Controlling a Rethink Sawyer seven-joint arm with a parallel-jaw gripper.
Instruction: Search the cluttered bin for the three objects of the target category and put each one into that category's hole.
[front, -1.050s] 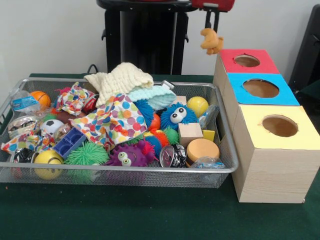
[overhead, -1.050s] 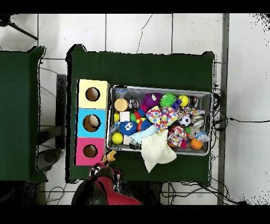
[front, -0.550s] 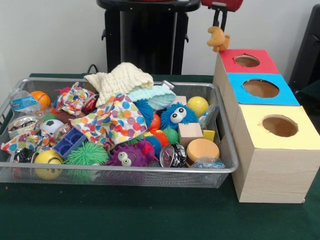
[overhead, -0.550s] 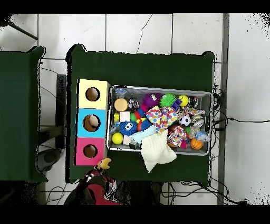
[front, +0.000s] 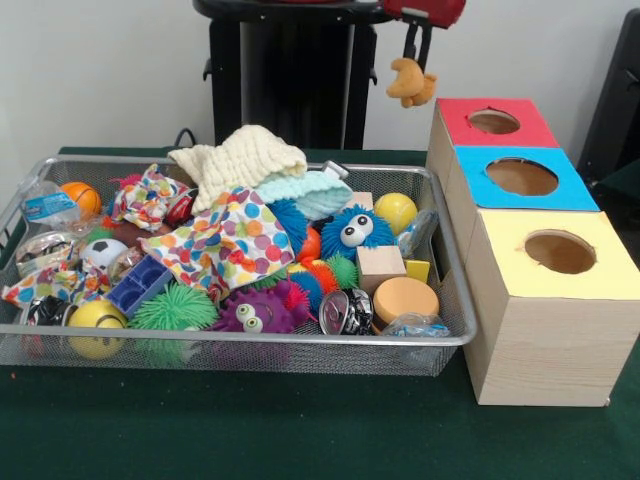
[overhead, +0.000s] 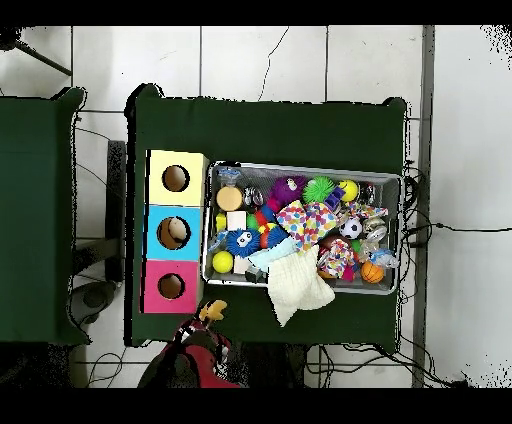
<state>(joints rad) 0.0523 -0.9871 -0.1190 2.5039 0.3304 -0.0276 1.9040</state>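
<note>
- A dark green table (front: 300, 440) stands on a white tiled floor (overhead: 260, 60), before a pale wall.
- The gripper (front: 412, 62), clamped on an orange plush toy (front: 410, 82), has swung back left since half a second ago; the toy hangs above and left of the red box (front: 495, 125), outside its hole.
- Three boxes sit beside one mesh bin (front: 250, 345): red, blue (front: 520, 180), yellow (front: 555, 260), one hole each.
</note>
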